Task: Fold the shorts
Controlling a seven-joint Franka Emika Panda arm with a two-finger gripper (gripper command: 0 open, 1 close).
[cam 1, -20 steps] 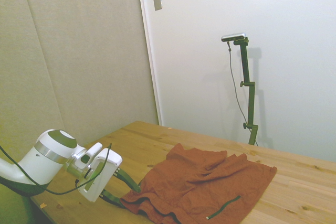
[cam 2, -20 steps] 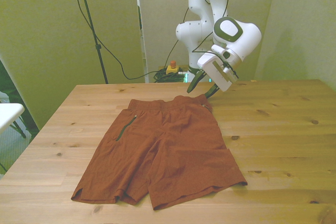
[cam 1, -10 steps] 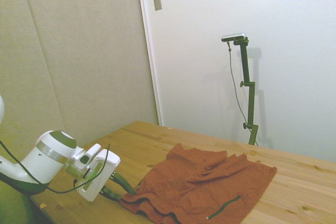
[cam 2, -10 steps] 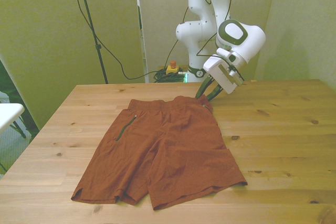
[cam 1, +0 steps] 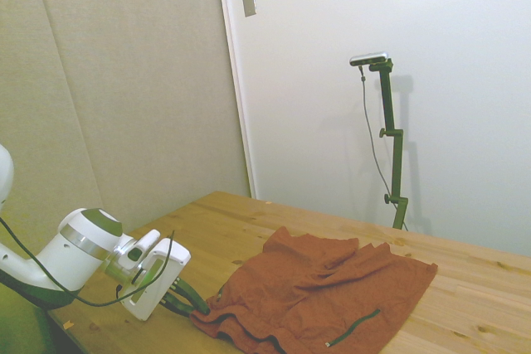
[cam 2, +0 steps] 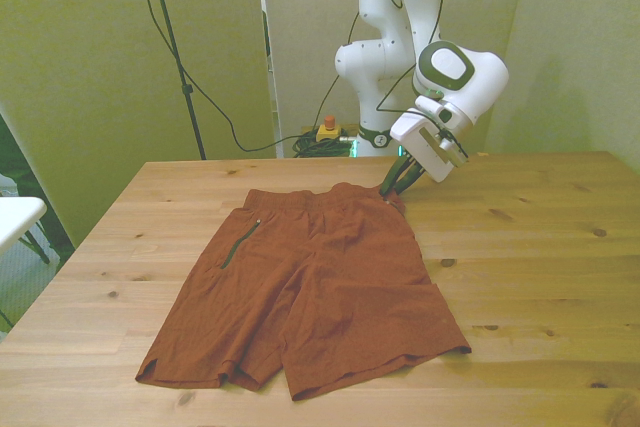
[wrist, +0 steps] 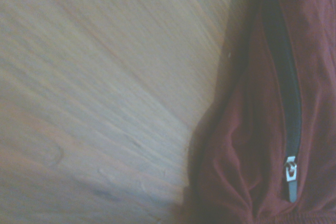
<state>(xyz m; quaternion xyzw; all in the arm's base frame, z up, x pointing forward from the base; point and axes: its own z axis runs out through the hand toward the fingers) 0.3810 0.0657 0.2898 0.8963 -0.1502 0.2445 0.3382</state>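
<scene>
Wooden table (cam 2: 540, 247); gripper (cam 2: 394, 185) tips hidden against shorts (cam 2: 310, 287) waistband corner

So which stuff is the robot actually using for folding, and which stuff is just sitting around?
For the job:
- the shorts, lying flat
- the tool, at the waistband corner on the front view's right
- the wooden table they lie on

Just there:
- the red button behind the table
- the white thing at the front view's left edge
</scene>
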